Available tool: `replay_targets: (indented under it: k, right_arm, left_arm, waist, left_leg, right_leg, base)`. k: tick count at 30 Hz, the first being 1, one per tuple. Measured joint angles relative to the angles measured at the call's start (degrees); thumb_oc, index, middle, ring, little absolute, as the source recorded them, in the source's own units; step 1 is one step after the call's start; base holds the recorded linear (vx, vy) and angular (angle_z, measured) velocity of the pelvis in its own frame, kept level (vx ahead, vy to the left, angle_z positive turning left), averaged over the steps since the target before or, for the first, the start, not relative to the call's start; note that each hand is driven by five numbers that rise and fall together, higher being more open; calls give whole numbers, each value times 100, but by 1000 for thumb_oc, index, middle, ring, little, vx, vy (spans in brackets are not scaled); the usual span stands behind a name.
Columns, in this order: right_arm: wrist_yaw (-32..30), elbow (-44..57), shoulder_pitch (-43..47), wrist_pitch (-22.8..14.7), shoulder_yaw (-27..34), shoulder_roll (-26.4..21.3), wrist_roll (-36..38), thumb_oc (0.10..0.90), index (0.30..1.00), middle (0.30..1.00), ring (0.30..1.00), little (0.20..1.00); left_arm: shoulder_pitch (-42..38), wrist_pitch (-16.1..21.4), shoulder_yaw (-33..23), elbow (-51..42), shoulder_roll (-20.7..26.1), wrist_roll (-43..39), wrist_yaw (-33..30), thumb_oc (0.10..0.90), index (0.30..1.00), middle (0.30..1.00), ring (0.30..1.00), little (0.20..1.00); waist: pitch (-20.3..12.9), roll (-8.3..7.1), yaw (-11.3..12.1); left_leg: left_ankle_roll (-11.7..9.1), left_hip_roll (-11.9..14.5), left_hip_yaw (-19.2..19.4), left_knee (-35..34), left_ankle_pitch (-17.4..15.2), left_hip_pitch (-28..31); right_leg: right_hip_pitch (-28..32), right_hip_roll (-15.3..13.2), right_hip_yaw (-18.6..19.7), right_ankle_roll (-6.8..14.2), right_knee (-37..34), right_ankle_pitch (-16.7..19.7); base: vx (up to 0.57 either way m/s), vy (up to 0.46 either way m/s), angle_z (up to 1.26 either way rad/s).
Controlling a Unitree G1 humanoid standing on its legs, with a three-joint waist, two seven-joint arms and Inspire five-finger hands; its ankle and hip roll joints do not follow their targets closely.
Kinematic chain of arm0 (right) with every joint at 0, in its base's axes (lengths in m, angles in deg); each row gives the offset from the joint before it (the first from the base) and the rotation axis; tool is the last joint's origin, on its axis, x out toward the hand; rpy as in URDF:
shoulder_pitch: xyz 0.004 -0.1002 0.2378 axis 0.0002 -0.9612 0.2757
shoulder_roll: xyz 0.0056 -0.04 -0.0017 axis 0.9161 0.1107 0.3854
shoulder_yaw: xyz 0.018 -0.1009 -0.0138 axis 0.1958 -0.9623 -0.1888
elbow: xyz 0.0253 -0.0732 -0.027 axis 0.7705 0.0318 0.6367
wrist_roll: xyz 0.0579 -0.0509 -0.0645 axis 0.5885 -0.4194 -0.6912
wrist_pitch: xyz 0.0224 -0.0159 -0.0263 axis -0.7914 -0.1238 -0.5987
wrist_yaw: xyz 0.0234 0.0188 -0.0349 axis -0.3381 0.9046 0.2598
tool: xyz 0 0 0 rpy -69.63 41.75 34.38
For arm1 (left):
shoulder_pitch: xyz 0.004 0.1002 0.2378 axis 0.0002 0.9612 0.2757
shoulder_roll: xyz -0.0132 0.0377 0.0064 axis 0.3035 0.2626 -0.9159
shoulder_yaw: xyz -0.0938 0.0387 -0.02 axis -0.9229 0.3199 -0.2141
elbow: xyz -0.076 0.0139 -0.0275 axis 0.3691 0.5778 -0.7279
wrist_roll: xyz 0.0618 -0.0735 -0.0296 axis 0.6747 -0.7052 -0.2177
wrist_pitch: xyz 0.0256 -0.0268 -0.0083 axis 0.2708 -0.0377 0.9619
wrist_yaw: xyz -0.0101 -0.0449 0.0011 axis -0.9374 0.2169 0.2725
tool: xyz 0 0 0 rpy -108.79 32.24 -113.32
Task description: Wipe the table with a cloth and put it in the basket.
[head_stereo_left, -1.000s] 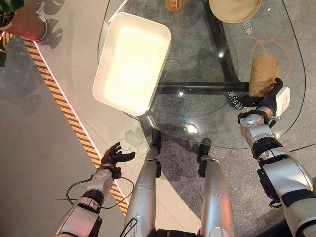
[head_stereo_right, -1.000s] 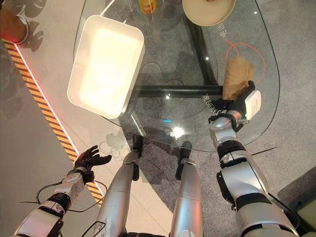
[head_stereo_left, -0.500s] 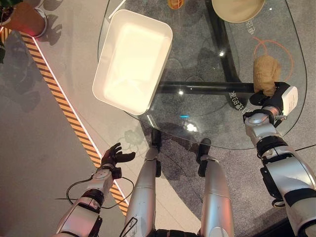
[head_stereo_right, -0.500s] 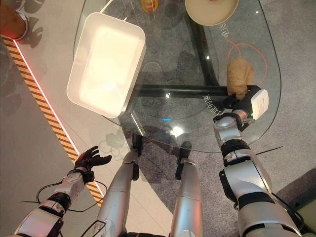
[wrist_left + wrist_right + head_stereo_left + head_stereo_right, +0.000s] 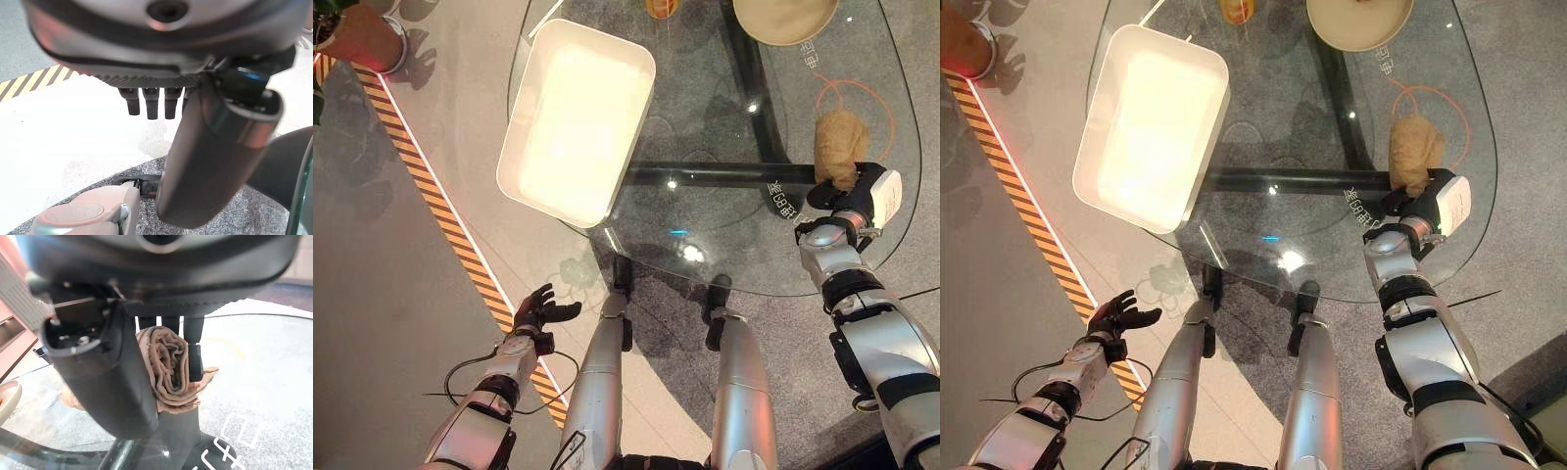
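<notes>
Right hand (image 5: 847, 191) clenched the bunched cloth (image 5: 837, 145) on the glass bench (image 5: 705, 225), ready for wiping; left hand (image 5: 540, 309) hung slack-fingered, idle.

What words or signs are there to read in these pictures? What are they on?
White marks on the glass table, near the cloth: too small to read.
More white print on the glass, by the cream bowl: too small to read.
Orange ring drawn on the glass: a sign, no words.
Yellow-and-black stripes on the floor: a warning mark, no words.
</notes>
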Motion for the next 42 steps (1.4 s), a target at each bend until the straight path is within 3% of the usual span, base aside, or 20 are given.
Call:
replay_targets:
  k: [5, 19, 42]
  right_arm:
    - [311, 399, -4, 90, -348, -25, -11, 100, 300, 300, 300, 200]
    - [1189, 1329, 0, 478, -1144, -173, -697, 100, 300, 300, 300, 200]
    - [2588, 1572, 250, 499, -1497, -192, -1614, 100, 300, 300, 300, 200]
  left_arm:
    - [0, -20, -2, -24, -6, 4, 0, 800, 900, 900, 900, 900]
    - [3, -31, -17, -85, -17, 31, 0, 800, 900, 900, 900, 900]
    - [35, -44, -15, -181, -238, 114, -1, 800, 900, 900, 900, 900]
  waist:
    - [0, 2, -113]
    - [-6, 21, -97]
    - [-37, 192, -90]
  left_leg:
    - [-3, 5, -3, -13, 12, -4]
    - [-25, 18, -6, -94, 51, 54]
    - [-89, 40, -32, -180, 135, 133]
  right_leg:
    - [-5, 7, -6, 0, -9, -2]
    - [-5, 15, -15, -26, 15, -18]
    - [-41, 17, -33, -93, 202, -98]
  base:
    - [0, 0, 0]
    - [0, 0, 0]
    - [0, 0, 0]
